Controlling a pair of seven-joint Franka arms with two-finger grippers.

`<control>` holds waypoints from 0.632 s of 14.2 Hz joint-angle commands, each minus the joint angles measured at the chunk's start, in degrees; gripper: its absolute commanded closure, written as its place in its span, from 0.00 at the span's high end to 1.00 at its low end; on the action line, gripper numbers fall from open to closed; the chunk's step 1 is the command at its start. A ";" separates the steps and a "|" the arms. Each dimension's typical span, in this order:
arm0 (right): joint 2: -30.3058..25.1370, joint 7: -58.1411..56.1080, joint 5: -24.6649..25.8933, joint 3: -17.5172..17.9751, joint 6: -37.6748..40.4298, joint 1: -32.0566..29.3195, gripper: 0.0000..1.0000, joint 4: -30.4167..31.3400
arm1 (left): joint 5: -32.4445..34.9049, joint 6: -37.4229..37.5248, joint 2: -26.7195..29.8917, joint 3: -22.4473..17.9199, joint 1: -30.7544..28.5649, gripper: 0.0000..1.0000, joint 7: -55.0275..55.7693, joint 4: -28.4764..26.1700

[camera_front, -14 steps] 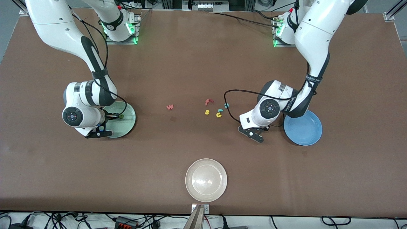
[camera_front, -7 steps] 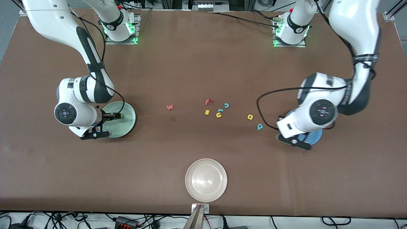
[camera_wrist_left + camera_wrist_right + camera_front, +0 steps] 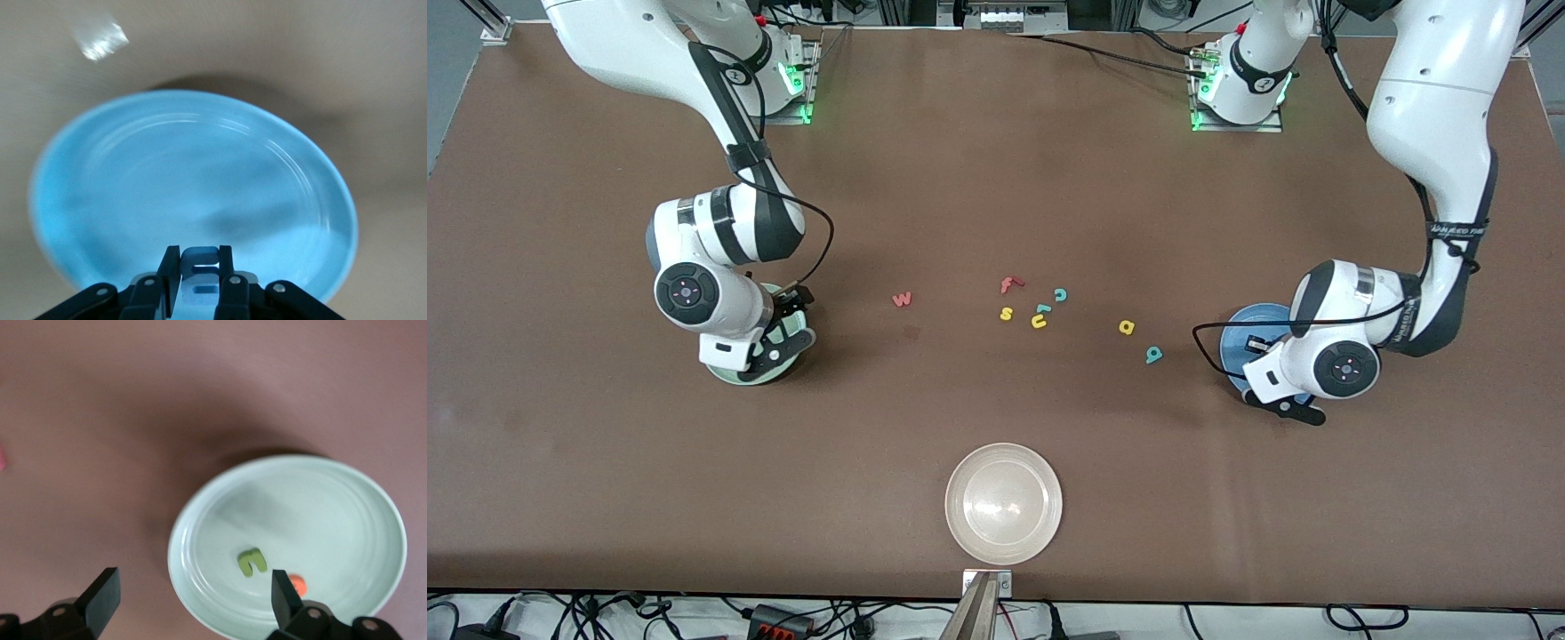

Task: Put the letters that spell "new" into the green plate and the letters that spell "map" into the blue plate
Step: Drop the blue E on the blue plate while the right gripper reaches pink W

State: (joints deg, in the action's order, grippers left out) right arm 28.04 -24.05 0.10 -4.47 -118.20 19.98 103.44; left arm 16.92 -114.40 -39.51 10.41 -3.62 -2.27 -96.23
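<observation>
Brown tabletop (image 3: pixel 978 178) fills the front view. The right gripper (image 3: pixel 769 342) hangs over the green plate (image 3: pixel 734 373) at the right arm's end, hiding most of it. The left gripper (image 3: pixel 1280 404) hangs over the blue plate (image 3: pixel 1240 333) at the left arm's end. Between the plates lie loose letters: the red-pink "w" (image 3: pixel 903 300) toward the green plate, then a red "f" (image 3: pixel 1009 284), a yellow "s" (image 3: pixel 1006 313), a yellow "u" (image 3: pixel 1039 322), a small teal letter (image 3: pixel 1043 308) and a teal "c" (image 3: pixel 1060 294) in a cluster. The yellow "a" (image 3: pixel 1127 327) and teal "p" (image 3: pixel 1153 355) lie closer to the blue plate, just apart from each other. A cream-white plate (image 3: pixel 1004 503) sits nearest the camera.

From the left wrist, the fingers (image 3: pixel 170 273) are pressed on a small bluish letter (image 3: pixel 200 265), probably the "m", above the blue plate (image 3: pixel 100 200).

From the right wrist, the fingers (image 3: pixel 100 593) stand spread wide with nothing between them. Below, the green plate (image 3: pixel 333 500) holds the green "n" (image 3: pixel 252 561) and the orange "e" (image 3: pixel 297 584), close together.
</observation>
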 commanded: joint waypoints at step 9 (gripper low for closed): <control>-4.93 -21.02 3.23 4.56 -1.33 6.21 1.00 3.00 | -1.00 6.18 6.20 4.25 -1.38 1.00 1.12 2.25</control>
State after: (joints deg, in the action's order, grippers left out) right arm 25.35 -41.50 1.71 0.12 -118.70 26.08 103.82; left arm 16.77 -112.62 -34.88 12.26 -4.51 -1.58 -96.69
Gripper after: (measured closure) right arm 0.000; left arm 0.084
